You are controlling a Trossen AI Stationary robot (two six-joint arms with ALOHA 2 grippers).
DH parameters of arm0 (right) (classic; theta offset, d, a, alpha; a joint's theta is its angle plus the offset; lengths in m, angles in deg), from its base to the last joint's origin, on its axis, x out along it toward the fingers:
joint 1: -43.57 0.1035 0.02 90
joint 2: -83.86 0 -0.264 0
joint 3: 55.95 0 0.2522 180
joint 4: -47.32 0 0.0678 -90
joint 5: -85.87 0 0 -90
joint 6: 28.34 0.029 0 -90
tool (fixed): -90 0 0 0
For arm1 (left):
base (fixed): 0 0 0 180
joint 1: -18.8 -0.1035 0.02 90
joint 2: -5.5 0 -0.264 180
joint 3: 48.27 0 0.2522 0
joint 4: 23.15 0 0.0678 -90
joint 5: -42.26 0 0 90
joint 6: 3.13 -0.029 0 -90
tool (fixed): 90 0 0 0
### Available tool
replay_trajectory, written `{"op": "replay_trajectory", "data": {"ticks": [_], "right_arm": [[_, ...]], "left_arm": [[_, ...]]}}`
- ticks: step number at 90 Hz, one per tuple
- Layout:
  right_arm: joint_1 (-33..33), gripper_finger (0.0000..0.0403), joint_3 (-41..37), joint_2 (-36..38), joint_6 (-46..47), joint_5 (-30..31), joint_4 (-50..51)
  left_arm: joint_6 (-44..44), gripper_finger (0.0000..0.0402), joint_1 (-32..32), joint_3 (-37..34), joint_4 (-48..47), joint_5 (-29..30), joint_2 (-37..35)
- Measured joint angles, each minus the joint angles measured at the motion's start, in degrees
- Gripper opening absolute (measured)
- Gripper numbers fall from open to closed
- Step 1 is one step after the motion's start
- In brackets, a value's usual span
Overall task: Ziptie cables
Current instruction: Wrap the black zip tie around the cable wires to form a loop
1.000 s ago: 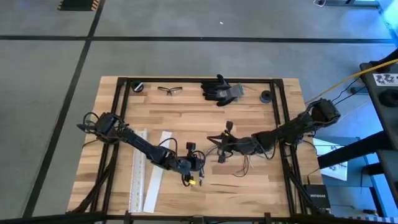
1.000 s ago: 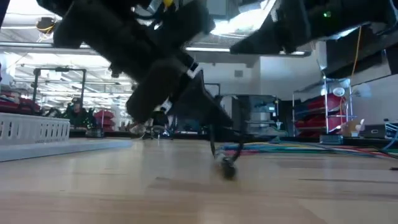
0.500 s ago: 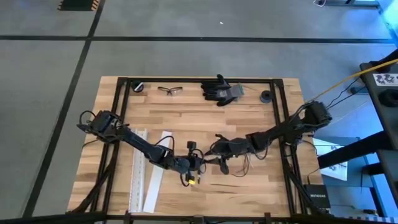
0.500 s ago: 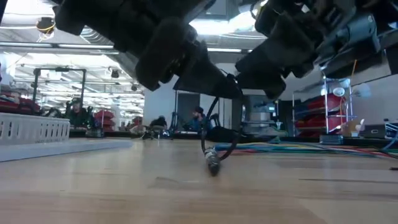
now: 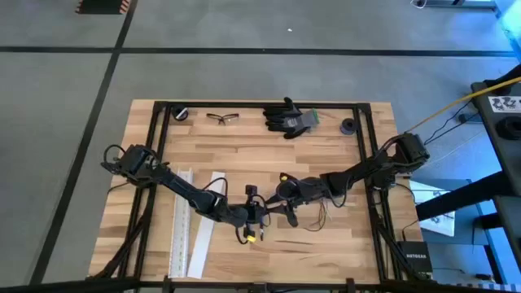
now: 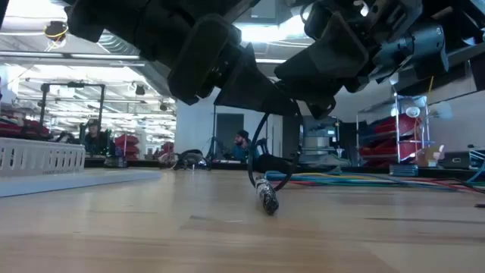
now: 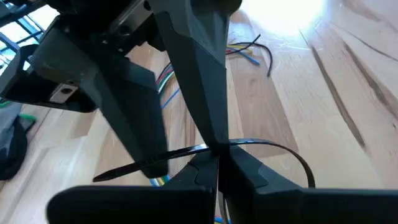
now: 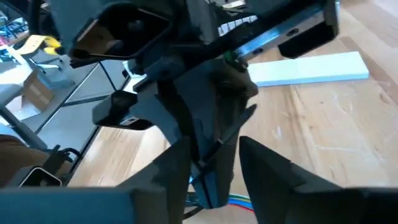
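Your cables (image 5: 313, 207) lie right of the table's centre, coloured wire ends splayed on the wood, one dark connector-tipped end (image 6: 267, 199) hanging to touch the board between the two grippers. Left gripper (image 5: 262, 213) has its jaws pinched together on a thin black zip tie (image 7: 186, 152), which arcs outward; right gripper (image 5: 286, 210) meets it nose to nose with fingers (image 8: 264, 165) apart around the left's fingertips. The wooden table (image 5: 244, 155) also carries white channel strips (image 5: 191, 232), safety glasses (image 5: 222, 118) and black gloves (image 5: 289, 118); people sit in the workshop beyond.
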Motion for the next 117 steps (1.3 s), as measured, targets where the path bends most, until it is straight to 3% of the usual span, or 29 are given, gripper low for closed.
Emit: {"op": "replay_trajectory", "data": {"ticks": [24, 37, 48, 77, 95, 117], "right_arm": [[0.10, 0.0038, 0.81, -2.14, -1.74, -0.02, -0.25], [0.70, 0.0005, 3.23, -4.07, -7.98, 0.47, 1.00], [1.92, 0.0001, 3.96, -4.22, -13.16, 7.45, 2.63], [6.81, 0.0000, 4.19, -4.35, -25.92, 39.03, -0.09], [7.03, 0.0000, 4.55, -1.55, -31.52, 45.95, 1.11], [6.88, 0.0000, 4.55, 9.15, -37.86, 52.50, 10.46]], "left_arm": [[0.40, 0.0000, -0.15, -0.09, 0.32, -0.14, -0.03], [0.67, 0.0000, 0.00, -0.20, -0.44, -0.33, -0.02], [1.26, 0.0000, 0.24, -0.25, -0.65, 0.43, -0.02], [3.44, 0.0000, 0.64, 0.19, 1.07, -0.10, 1.11], [2.52, 0.0000, 1.73, 0.09, -0.07, -0.82, 3.60], [2.46, 0.0000, 2.92, 0.09, -1.81, -0.38, 3.98]]}}
